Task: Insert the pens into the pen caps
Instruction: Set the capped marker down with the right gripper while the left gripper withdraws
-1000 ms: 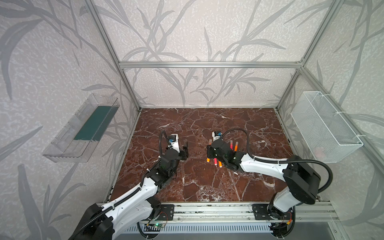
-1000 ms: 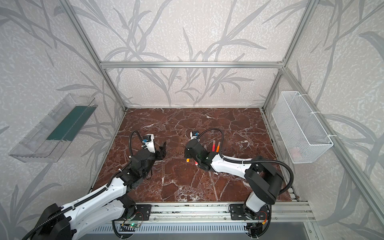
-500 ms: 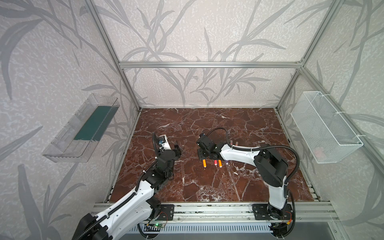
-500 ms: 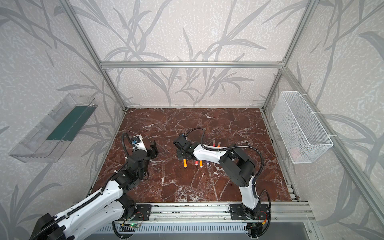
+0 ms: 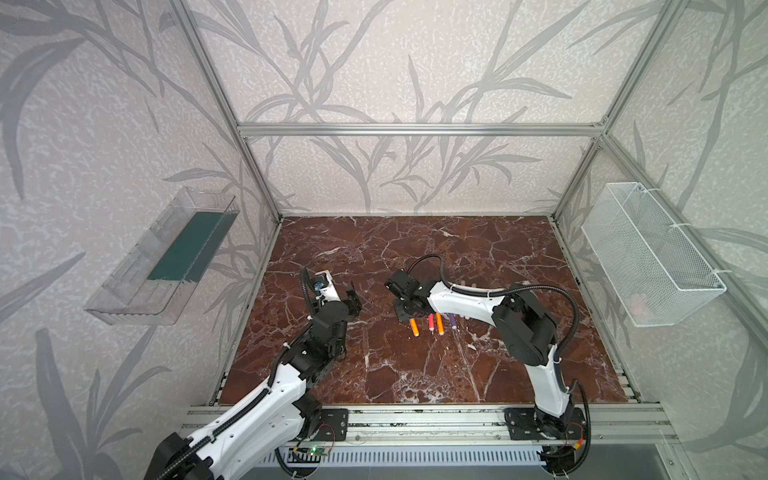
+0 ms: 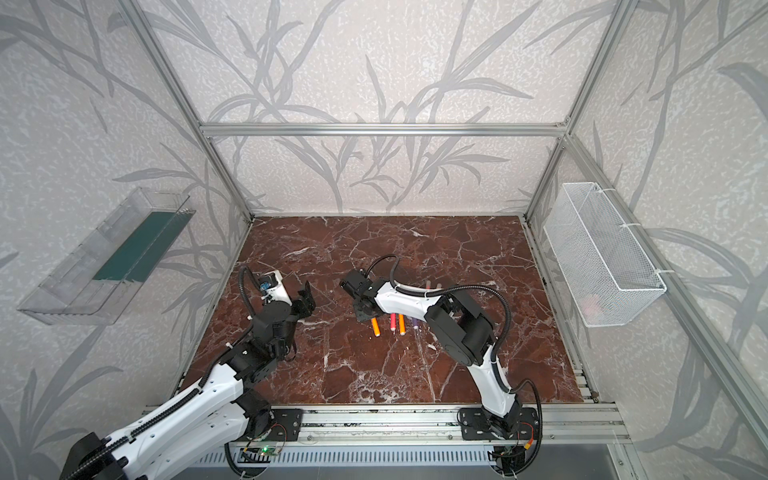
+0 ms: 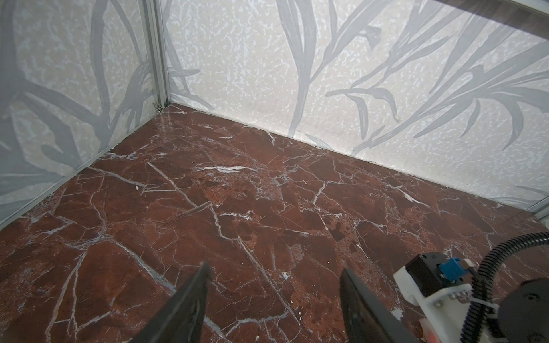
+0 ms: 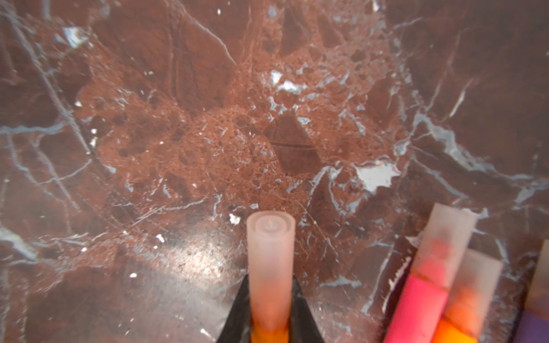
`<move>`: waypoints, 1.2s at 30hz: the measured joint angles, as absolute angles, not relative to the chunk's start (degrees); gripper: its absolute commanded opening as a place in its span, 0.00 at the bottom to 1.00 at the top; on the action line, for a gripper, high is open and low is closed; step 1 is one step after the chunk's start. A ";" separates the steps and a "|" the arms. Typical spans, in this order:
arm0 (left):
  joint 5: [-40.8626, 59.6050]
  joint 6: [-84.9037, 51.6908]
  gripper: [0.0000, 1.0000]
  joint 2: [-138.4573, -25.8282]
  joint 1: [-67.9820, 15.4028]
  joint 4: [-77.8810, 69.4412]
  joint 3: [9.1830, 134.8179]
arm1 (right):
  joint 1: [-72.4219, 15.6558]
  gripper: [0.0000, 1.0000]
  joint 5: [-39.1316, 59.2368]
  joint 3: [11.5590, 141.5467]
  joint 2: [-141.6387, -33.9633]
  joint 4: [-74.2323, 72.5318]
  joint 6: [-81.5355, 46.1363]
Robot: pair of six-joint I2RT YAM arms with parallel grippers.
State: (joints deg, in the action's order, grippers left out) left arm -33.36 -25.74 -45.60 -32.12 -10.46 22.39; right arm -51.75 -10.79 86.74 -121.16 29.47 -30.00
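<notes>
Pens [image 5: 432, 322] lie side by side in a short row near the middle of the table [image 5: 415, 249]: orange, pink, orange, purple, their far ends hidden under the right arm [image 5: 461, 301]. The right jaws are clenched on the held orange pen [image 8: 269, 334], leftmost in both top views. Its clear cap [image 8: 271, 252] is fitted and sticks out past the jaw tips. The pink pen [image 8: 416, 308] and second orange pen [image 8: 454, 329] beside it also wear caps. The left jaws stand released, holding nothing, over bare table well apart from the row.
</notes>
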 measured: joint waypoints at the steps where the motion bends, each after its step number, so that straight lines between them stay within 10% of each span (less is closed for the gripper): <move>1: -33.36 -25.74 0.71 -45.54 -32.05 -10.46 22.39 | -51.75 0.03 -11.07 87.33 -121.67 30.17 -29.91; 36: -33.85 -25.82 0.78 -44.88 -30.89 -8.27 22.33 | -51.75 0.31 -15.51 90.43 -124.14 31.90 -29.93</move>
State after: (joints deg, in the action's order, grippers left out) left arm -33.85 -25.82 -44.88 -30.89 -8.27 22.33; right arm -51.75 -15.51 90.43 -124.14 31.90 -29.93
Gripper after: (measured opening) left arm 0.771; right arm 0.275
